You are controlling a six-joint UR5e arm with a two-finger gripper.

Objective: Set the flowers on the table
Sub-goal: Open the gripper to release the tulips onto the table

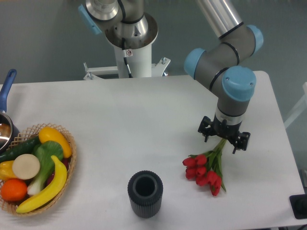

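The flowers, a small bunch of red tulip buds with green stems, lie on the white table at the front right, buds toward the front, stems pointing up toward the gripper. My gripper hangs just above the stem ends with its fingers spread wide apart. It is open and holds nothing; the stem tips sit between and just under the fingers.
A dark ribbed cylindrical vase stands at the front centre, left of the flowers. A wicker basket with toy fruit and vegetables sits at the front left. A pot with a blue handle is at the left edge.
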